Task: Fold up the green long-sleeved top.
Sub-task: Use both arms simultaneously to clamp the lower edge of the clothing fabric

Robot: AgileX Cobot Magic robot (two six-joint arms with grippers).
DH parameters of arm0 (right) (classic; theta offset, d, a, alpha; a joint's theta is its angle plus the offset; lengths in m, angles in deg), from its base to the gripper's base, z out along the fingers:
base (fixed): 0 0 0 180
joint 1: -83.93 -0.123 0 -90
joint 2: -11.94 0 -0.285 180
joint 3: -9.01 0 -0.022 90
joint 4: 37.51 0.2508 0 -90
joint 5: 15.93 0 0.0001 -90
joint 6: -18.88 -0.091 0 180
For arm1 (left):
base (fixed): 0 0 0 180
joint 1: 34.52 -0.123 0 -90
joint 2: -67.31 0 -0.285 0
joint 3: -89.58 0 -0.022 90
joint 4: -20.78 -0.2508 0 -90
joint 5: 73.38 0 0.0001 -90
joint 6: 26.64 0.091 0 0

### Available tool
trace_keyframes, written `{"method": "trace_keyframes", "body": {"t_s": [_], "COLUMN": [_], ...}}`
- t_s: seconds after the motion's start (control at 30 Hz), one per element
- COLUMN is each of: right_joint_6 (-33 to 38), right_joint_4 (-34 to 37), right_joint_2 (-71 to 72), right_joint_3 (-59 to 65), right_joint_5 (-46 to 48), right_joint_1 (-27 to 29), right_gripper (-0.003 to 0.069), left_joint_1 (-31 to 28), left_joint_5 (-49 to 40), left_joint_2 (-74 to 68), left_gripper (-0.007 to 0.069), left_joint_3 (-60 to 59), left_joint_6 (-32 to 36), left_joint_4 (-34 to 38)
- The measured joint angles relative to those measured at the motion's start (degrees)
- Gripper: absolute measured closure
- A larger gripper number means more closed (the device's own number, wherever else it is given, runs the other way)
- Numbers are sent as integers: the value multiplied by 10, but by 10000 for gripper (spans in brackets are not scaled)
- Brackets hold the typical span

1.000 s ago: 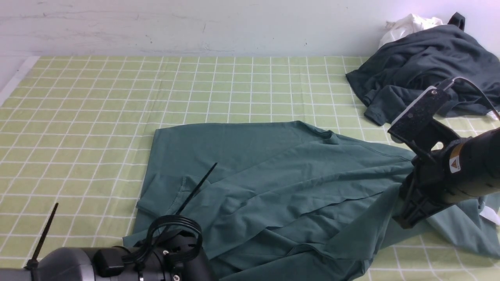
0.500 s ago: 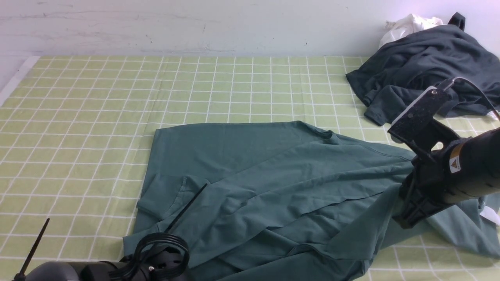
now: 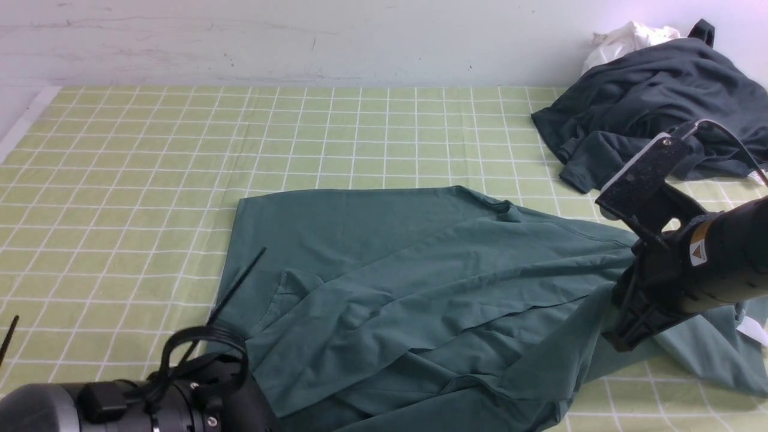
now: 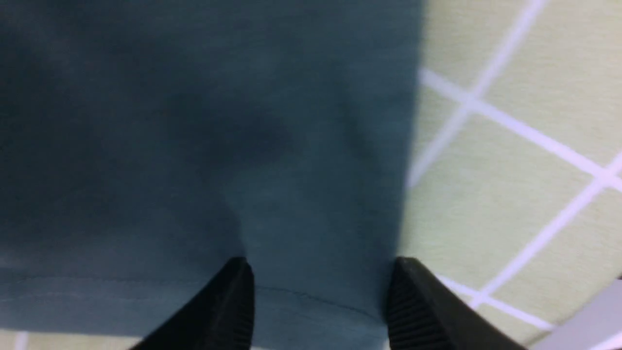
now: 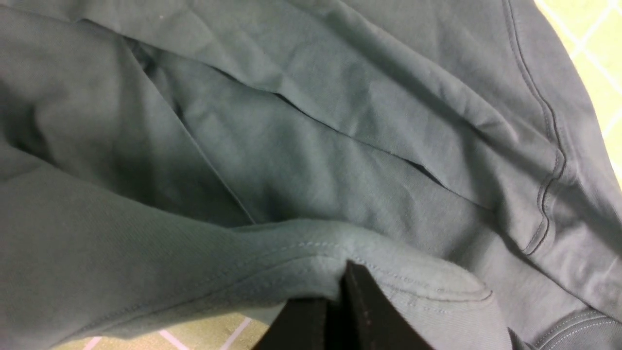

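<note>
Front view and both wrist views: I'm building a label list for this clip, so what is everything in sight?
top: one, green, spread and creased on the near middle of the cover.
dark garment: one heap, dark grey, far right by the wall.
white cloth: one, white, behind the dark garment, against the wall.
cover: one, light green with a white grid, under everything.
wall: one, white, at the back.
left hand: one, black, open over the top's near left edge.
right hand: one, black, shut on a hem at the top's right side.
</note>
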Motion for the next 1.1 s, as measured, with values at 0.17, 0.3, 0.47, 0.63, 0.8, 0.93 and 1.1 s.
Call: {"method": "trace_keyframes", "body": {"t_s": [0.17, 0.3, 0.47, 0.63, 0.8, 0.93, 1.1], "right_joint_6": [0, 0, 0, 0, 0, 0, 0], "right_joint_4": [1, 1, 1, 1, 1, 1, 1], "right_joint_2": [0, 0, 0, 0, 0, 0, 3], "right_joint_3": [0, 0, 0, 0, 0, 0, 0], "right_joint_5": [0, 0, 0, 0, 0, 3, 59], "right_joint_1": [0, 0, 0, 0, 0, 0, 0], "right_gripper": [652, 652, 652, 652, 652, 652, 652], "left_joint_1": [-20, -20, -20, -20, -20, -20, -24], "left_joint_5": [2, 2, 27, 32, 15, -55, -115], "left_joint_2": [0, 0, 6, 8, 8, 29, 106], "left_gripper": [269, 269, 301, 463, 603, 626, 626], "left_joint_3": [-4, -6, -26, -28, -22, 7, 60], "left_joint_6": [47, 78, 83, 83, 83, 72, 21], "left_joint_4": [28, 62, 56, 44, 46, 46, 22]}}
